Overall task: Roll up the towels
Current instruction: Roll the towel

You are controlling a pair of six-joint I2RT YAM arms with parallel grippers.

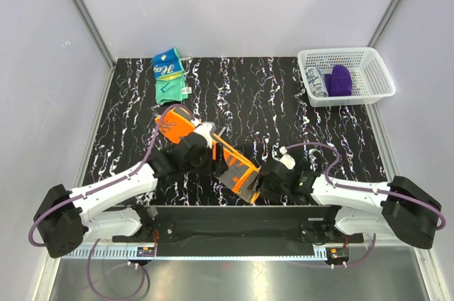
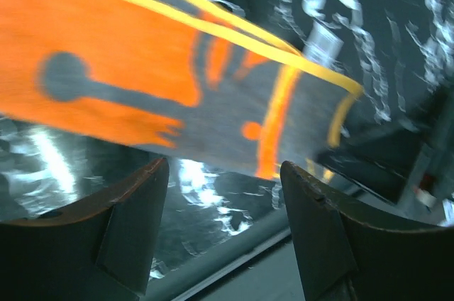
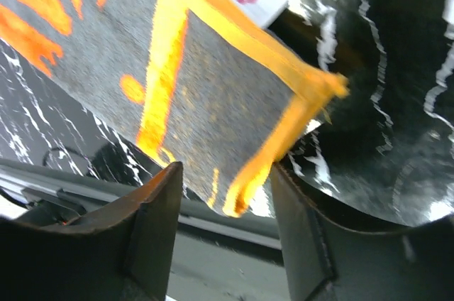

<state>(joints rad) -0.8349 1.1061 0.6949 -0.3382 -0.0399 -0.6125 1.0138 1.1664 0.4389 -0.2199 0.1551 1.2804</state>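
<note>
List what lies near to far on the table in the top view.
Orange towel → teal towel. The basket sits level with the teal towel, so it has no clear place.

Open tabletop [image 1: 262,95] between teal towel [image 1: 170,74] and basket [image 1: 339,51]

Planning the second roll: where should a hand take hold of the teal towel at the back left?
Probably the near green edge of the teal towel, coming from the near side: it lies fairly flat, its length running front to back, with that short edge right by the far end of the orange towel.
</note>
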